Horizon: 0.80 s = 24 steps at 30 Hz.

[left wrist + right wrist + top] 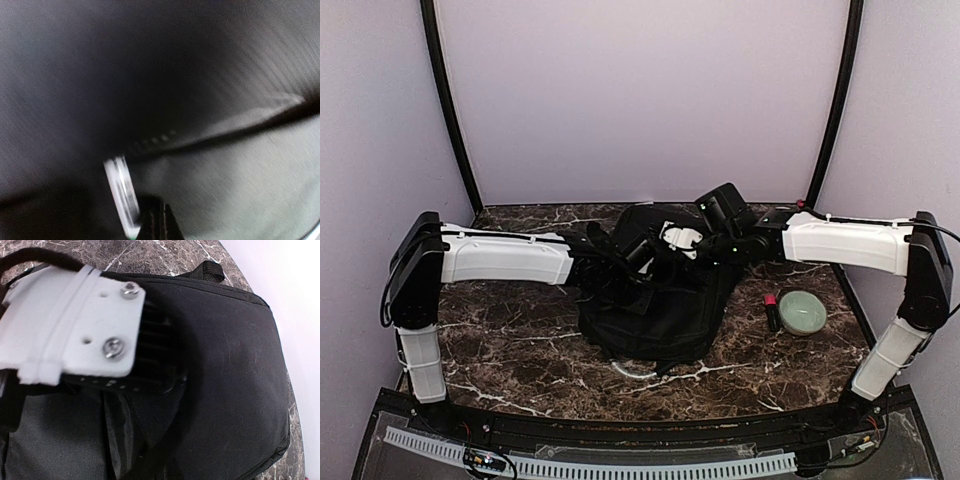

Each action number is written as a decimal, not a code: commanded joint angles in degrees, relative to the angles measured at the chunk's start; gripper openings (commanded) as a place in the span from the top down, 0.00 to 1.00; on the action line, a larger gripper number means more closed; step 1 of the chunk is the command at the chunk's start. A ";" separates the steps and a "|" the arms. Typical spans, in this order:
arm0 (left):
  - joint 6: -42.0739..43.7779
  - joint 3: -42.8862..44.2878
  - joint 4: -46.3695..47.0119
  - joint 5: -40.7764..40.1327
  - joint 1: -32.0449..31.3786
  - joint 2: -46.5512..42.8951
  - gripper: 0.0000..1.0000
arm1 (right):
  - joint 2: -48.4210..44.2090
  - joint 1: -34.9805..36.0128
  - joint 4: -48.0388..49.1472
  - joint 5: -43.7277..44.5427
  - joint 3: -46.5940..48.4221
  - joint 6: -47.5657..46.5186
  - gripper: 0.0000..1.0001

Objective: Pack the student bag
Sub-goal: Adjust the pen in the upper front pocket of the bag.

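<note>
The student bag (655,310) lies flat at the centre of the dark marble surface (510,340), its grey loop (632,371) at its 6 o'clock edge. The left pincer (152,222) comes in from 9 o'clock, jaws together, close against blurred black fabric by a zip seam (225,127). The right pincer (692,248) comes in from 3 o'clock, jaws together too. Whether either pinches cloth I cannot tell. At the bag's 3 o'clock sit a green bowl (802,312) and, just beside it, 1 small red-and-black item (771,312).
</note>
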 commanded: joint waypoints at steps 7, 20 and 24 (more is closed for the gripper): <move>5.68 3.40 0.47 4.94 0.79 -1.48 1.00 | -2.26 -0.32 3.55 -1.86 -0.43 -0.27 1.00; 1.25 -8.16 -6.77 -2.81 -1.42 -14.02 0.58 | -1.42 -0.49 3.48 -2.96 -0.26 -0.21 1.00; 1.05 -7.97 -6.42 -3.00 -1.03 -11.57 0.57 | -1.35 -0.51 3.34 -3.08 -0.21 -0.17 1.00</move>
